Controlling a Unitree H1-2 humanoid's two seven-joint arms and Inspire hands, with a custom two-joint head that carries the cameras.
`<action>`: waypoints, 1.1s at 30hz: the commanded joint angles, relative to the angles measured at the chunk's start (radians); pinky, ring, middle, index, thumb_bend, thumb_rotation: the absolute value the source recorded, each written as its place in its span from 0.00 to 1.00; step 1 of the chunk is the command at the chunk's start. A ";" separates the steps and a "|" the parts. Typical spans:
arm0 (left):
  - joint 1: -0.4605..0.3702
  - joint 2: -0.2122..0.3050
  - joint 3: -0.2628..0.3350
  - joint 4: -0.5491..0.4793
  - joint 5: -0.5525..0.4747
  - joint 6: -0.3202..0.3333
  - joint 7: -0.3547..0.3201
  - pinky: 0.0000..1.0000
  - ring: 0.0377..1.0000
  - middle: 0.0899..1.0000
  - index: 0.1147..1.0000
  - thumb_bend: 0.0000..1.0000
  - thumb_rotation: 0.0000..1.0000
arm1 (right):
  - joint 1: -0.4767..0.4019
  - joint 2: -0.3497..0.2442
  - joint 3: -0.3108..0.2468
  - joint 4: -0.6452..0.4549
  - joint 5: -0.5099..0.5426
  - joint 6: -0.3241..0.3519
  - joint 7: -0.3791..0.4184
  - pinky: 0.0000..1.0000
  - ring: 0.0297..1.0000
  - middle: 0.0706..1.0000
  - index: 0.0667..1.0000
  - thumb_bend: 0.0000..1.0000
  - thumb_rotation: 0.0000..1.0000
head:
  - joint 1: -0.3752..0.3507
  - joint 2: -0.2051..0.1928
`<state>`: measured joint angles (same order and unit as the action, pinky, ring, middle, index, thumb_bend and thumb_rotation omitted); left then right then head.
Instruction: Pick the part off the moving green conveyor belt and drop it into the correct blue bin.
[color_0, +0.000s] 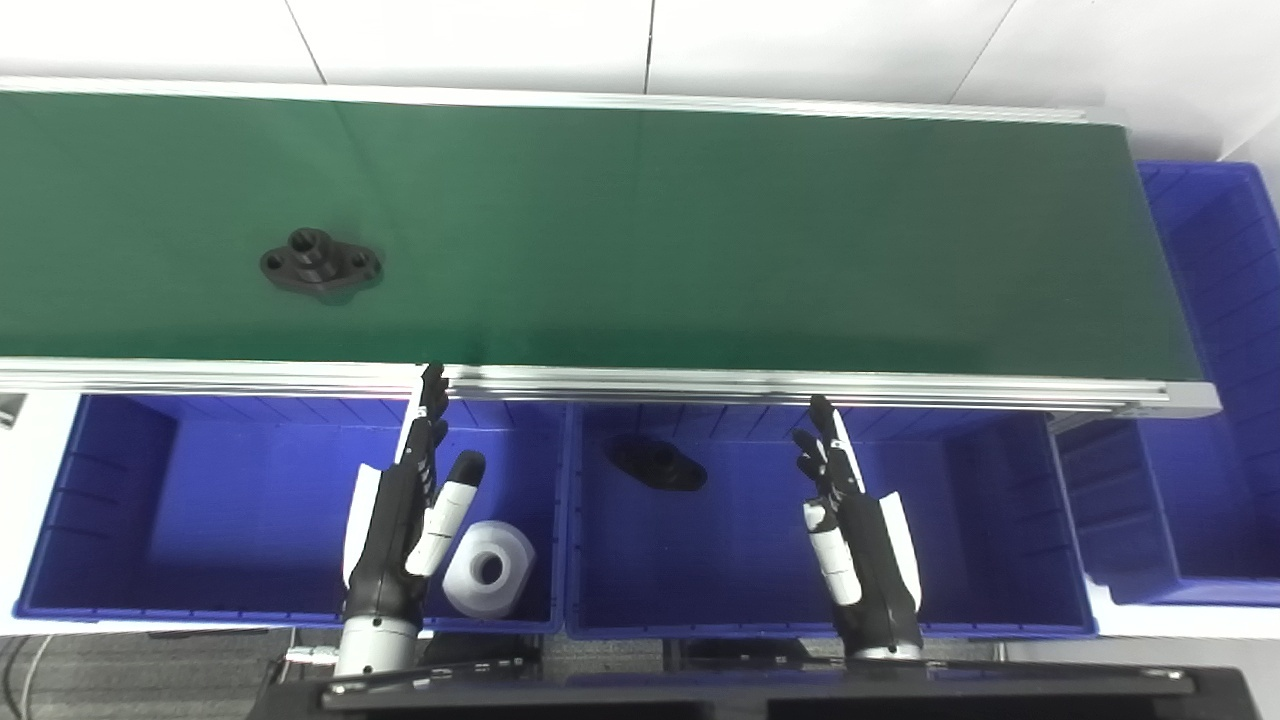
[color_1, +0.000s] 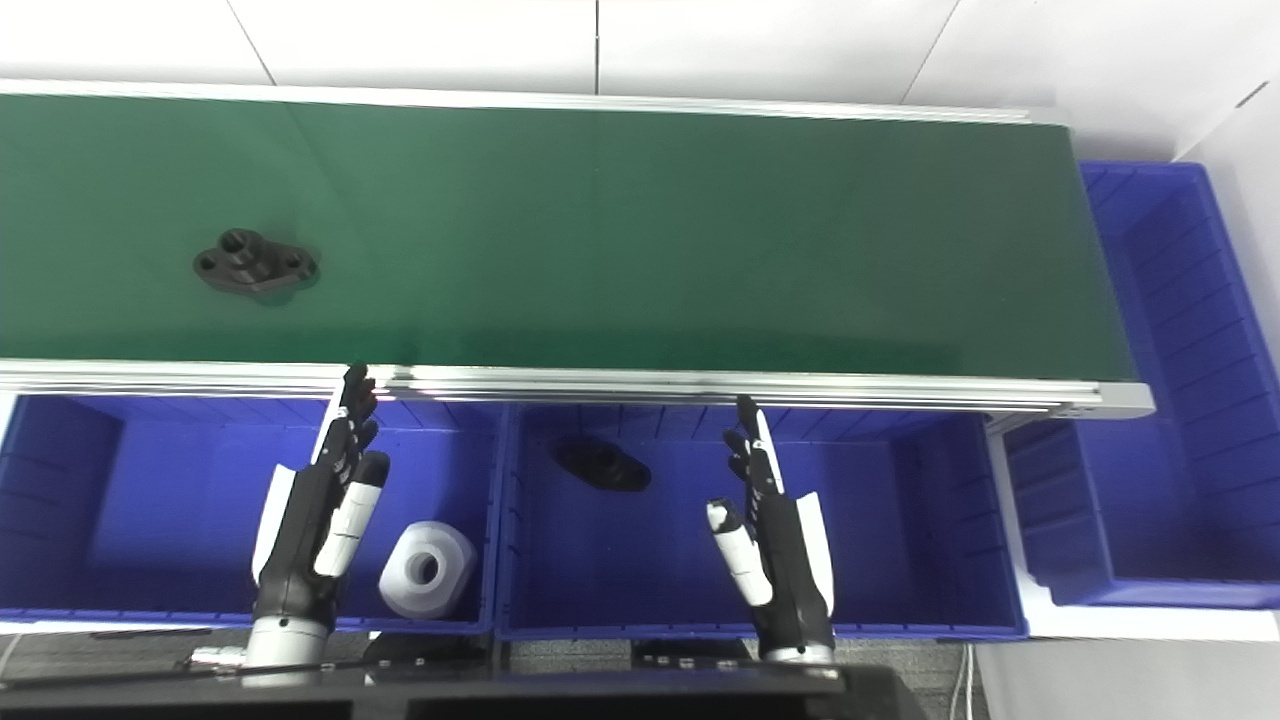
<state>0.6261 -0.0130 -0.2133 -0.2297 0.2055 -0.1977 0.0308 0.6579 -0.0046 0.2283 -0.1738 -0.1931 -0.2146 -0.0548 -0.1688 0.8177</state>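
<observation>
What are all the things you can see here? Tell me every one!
conveyor belt: 1, green with silver rails, running across the back
black part on belt: 1, black, left part of the belt
left bin: 1, blue, below the belt on the left
white part: 1, white, near right corner of the left bin
middle bin: 1, blue, below the belt in the middle
black part in bin: 1, black, far left of the middle bin
right bin: 1, blue, at the belt's right end
left hand: 1, black and white, open, over the left bin
right hand: 1, black and white, open, over the middle bin
</observation>
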 joint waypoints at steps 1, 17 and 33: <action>0.009 0.005 -0.004 -0.007 -0.019 -0.052 -0.001 1.00 1.00 1.00 1.00 0.71 0.92 | 0.007 0.007 -0.003 -0.007 0.003 -0.065 -0.011 0.96 0.96 1.00 1.00 0.85 1.00 | 0.005 -0.012; -0.013 0.003 -0.005 0.090 -0.007 -0.133 0.009 1.00 1.00 1.00 1.00 0.75 0.91 | -0.017 0.000 -0.018 0.092 0.005 -0.133 -0.017 0.92 0.94 1.00 0.99 0.86 1.00 | 0.062 -0.159; -0.069 -0.057 -0.018 0.252 0.024 -0.219 0.034 0.93 0.98 1.00 1.00 0.72 0.87 | -0.084 -0.051 -0.068 0.226 0.076 -0.222 0.025 0.97 0.97 1.00 1.00 0.92 1.00 | 0.217 -0.264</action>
<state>0.5622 -0.0612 -0.2256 0.0338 0.2290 -0.3764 0.0522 0.5765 -0.0478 0.1655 0.0705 -0.1306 -0.3826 -0.0412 0.0475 0.5522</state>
